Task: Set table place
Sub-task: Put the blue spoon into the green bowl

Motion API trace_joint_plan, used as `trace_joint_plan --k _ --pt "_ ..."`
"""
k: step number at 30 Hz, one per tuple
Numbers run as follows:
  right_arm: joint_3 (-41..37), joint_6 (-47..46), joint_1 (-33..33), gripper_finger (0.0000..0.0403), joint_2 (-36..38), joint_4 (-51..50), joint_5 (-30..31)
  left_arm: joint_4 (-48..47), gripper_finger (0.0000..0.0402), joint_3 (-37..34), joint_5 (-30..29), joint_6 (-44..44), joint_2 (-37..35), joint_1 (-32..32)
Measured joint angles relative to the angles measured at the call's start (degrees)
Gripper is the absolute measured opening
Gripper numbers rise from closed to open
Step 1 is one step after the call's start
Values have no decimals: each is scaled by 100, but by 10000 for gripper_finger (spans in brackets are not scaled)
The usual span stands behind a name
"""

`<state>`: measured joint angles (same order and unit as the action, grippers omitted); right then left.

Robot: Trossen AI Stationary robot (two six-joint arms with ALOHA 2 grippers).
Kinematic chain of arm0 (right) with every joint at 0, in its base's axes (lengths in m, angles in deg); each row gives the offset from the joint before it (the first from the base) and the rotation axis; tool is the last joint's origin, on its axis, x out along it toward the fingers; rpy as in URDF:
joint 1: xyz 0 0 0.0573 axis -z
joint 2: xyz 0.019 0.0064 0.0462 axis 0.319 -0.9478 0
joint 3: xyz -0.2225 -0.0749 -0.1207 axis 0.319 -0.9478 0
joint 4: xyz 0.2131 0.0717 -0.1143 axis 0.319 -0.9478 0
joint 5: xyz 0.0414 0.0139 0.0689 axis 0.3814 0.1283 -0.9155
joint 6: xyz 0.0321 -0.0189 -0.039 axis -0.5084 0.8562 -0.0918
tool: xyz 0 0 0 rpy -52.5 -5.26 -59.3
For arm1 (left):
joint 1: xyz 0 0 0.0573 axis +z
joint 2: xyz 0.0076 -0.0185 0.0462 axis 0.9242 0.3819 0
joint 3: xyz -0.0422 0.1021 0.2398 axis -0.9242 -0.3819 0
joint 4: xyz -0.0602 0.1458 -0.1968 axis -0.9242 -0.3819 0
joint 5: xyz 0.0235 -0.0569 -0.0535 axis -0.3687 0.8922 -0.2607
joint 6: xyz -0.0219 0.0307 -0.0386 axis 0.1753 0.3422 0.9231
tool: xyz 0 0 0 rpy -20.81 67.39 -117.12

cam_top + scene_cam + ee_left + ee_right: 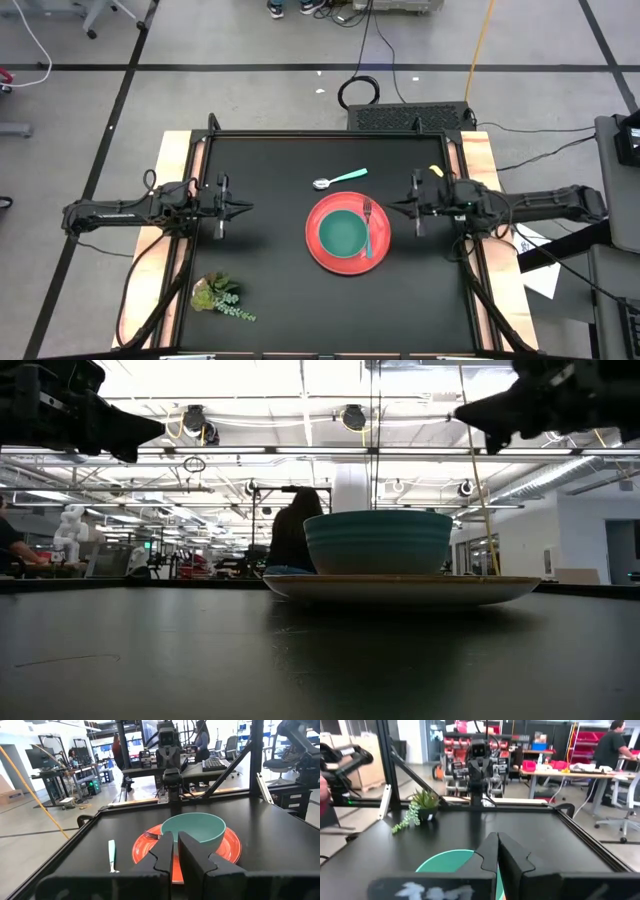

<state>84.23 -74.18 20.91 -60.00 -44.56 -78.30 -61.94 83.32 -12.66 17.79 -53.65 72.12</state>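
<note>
Plate (348, 236): centre of table (270, 280); bowl (342, 234) and fork (368, 228) sit on it.
Spoon (340, 179): just beyond plate, long axis crosswise.
Left hand (243, 209): pressed nearly together, empty.
Right hand (392, 207): pressed together, empty; your nearer reach to spoon.

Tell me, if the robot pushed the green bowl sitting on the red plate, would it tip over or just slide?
The bowl looks wide and low with a broad base, so it would probably slide rather than tip. It sits on the smooth plate, so it may slip easily, maybe bumping the fork resting on the plate's rim. It looks rigid, likely plastic, though that is a guess.
</note>
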Motion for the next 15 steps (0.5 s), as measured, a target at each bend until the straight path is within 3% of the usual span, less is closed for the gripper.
trace_joint_plan --k 6,15 --pt "-449 -21 -11 0 652 20 -9 3 33 0 0 0 -2 0" --pt "-479 263 -33 0 1169 -505 -190 -4 33 0 0 37 -2 0"
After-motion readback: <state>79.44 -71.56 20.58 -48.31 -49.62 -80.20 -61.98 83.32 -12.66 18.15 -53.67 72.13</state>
